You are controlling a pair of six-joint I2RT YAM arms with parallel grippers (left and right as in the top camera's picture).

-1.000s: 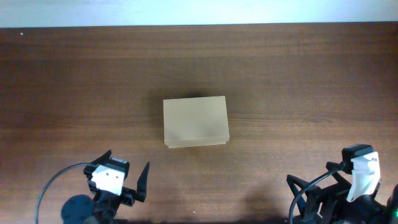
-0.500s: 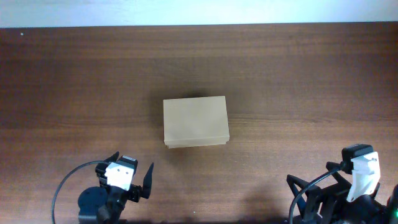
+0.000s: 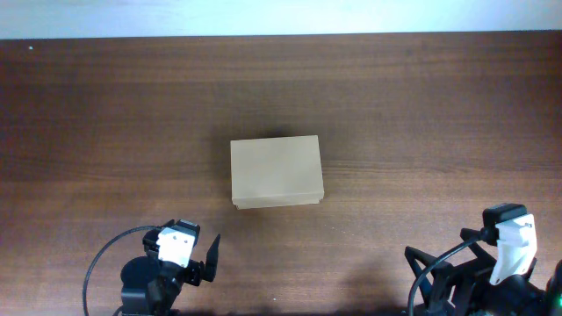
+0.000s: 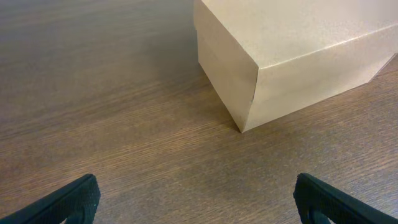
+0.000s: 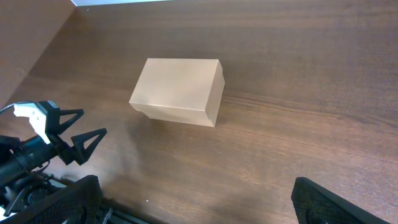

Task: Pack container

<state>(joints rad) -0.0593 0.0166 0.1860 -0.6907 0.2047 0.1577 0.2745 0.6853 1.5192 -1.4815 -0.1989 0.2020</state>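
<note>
The container (image 3: 276,172) is a plain tan cardboard box standing in the middle of the wooden table with its lid closed. It also shows in the left wrist view (image 4: 298,43) and in the right wrist view (image 5: 177,90). My left gripper (image 3: 183,263) is open and empty near the front edge, left of and in front of the box and facing its near left corner. Its fingers frame bare wood in the left wrist view (image 4: 199,205). My right gripper (image 3: 439,253) is open and empty at the front right, far from the box (image 5: 199,208).
The dark wooden table (image 3: 421,105) ends at a white strip along the far edge (image 3: 281,17). The left arm (image 5: 56,134) and its cable show at the left of the right wrist view. No other objects are in view.
My left gripper has shifted to the right along the front edge and turned toward the box. The box and the right arm have not moved.
</note>
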